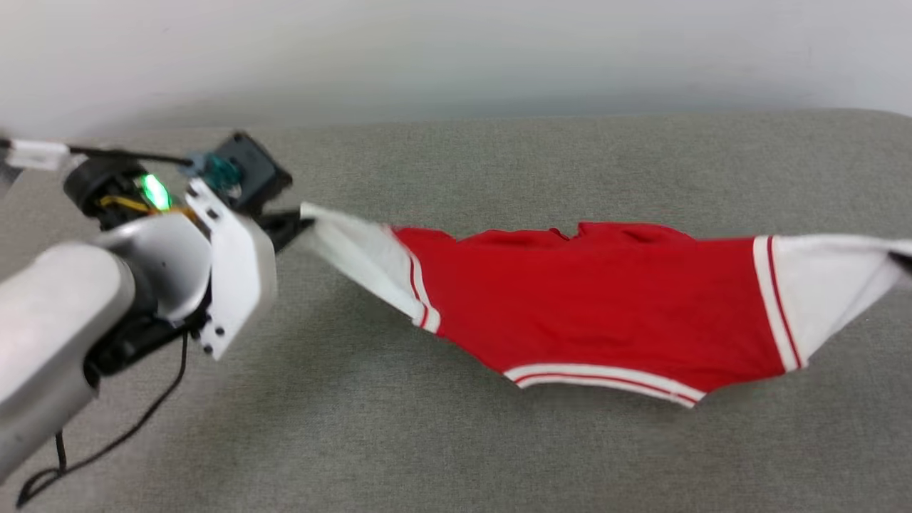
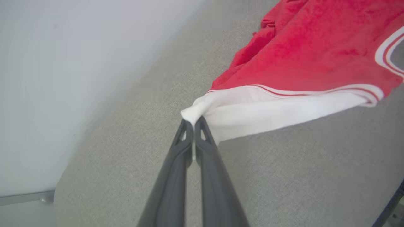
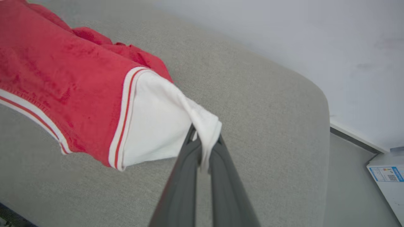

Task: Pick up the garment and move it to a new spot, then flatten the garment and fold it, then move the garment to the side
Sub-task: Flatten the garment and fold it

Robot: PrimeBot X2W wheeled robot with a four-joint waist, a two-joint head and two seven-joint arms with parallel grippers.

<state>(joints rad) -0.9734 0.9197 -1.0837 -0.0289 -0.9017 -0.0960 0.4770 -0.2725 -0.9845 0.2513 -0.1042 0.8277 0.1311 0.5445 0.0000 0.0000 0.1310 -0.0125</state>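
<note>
Head view: the garment [image 1: 591,299] hangs above the grey pad [image 1: 499,157], stretched sideways like a hammock. Its red body sags lowest over the pad's middle, with the striped hem toward the pad's near edge. The left gripper [image 1: 292,226] is pinched on the tip of one white sleeve over the pad's left part. The pale forearm [image 1: 64,320] reaches in well above the pad from the left, gripper tilted about halfway between straight down and level. The other sleeve runs off past the pad's right side.

Left wrist view: the two dark fingers [image 2: 205,142] are pressed together on a small bunch of white sleeve cloth, and the red body trails off above the pad.

Right wrist view: the right gripper [image 3: 204,143] is closed on the other sleeve's edge, a fold of white draped over one finger, above the pad's rounded right corner.

The cloth looks light, soft and limp. It likely takes no shape of its own and could slide out of so small a pinch. Sleeve ends or shoulder seams seem the best holds for laying it flat.
</note>
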